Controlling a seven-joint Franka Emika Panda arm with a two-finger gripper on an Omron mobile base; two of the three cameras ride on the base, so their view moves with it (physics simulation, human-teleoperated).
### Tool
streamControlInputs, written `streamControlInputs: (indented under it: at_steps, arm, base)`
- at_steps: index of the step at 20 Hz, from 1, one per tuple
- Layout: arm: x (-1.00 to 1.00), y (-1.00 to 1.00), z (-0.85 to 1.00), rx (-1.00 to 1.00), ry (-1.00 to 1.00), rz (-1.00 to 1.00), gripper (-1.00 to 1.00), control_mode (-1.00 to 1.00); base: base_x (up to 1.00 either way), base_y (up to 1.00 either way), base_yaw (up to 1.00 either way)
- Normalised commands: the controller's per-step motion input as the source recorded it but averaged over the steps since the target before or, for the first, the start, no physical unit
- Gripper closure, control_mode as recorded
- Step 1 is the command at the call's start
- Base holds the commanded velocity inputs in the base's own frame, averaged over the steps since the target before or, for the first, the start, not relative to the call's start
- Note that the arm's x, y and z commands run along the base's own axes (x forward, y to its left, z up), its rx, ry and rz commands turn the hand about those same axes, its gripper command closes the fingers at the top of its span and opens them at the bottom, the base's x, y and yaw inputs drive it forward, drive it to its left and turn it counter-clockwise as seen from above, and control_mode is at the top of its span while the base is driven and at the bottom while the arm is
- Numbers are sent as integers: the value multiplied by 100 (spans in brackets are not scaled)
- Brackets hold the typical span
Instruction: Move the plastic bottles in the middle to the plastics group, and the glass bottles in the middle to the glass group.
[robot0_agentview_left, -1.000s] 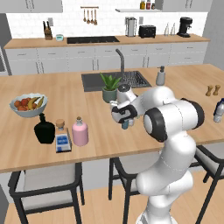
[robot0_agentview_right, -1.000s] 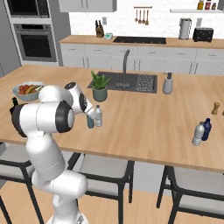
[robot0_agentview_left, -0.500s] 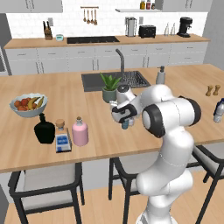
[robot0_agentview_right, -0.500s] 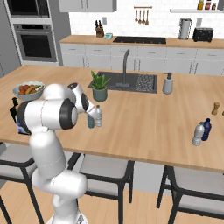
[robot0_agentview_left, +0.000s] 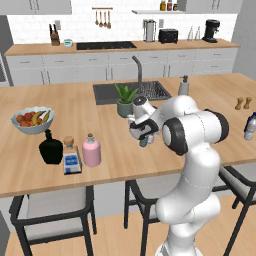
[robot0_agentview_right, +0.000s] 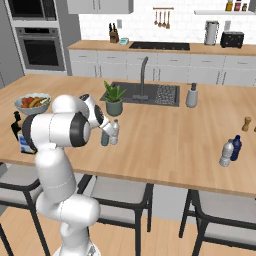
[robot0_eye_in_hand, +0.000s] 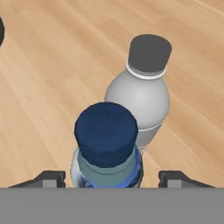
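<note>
Two slim plastic bottles stand together mid-counter. The dark teal-blue bottle (robot0_eye_in_hand: 107, 144) with a blue cap sits between my gripper (robot0_eye_in_hand: 114, 177) fingers, which straddle it with small gaps on both sides, so the gripper is open. The clear greyish bottle (robot0_eye_in_hand: 140, 94) with a dark cap stands just behind it, also seen as the clear bottle (robot0_agentview_right: 114, 132) beside the teal bottle (robot0_agentview_right: 104, 139) and the gripper (robot0_agentview_right: 103, 131). The pink glass bottle (robot0_agentview_left: 91, 151) stands at the left by the glass group: black flask (robot0_agentview_left: 51, 150) and square blue-labelled bottle (robot0_agentview_left: 71, 160). The plastics group (robot0_agentview_right: 230, 151) is far right.
A potted plant (robot0_agentview_left: 125, 100) stands just behind the gripper, in front of the sink (robot0_agentview_left: 107, 92). A fruit bowl (robot0_agentview_left: 32, 120) sits at the far left. A soap dispenser (robot0_agentview_right: 191, 96) and brown shakers (robot0_agentview_left: 242, 103) stand toward the right. Stools line the near counter edge.
The fingers have drawn closer together around the teal-blue bottle. The hand stays at the two bottles and the bottles have moved slightly.
</note>
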Motion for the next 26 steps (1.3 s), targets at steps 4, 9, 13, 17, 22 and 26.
streamControlInputs:
  at_steps: [4,9,13,17,22,26]
  arm:
    - [-4,0,-13,-3,0,-8,100,-100]
    - [-13,3,-5,0,0,-5,100,-100]
    - [-27,15,0,0,-2,0,100,-100]
    - [-35,18,8,0,-3,0,100,-100]
    - [-45,19,20,-1,-9,0,100,-100]
    - [-40,-4,29,-10,-6,0,100,-100]
  base:
    - [0,0,0]
    - [0,0,0]
    - [0,0,0]
    - [0,0,0]
    - [0,0,0]
    - [0,0,0]
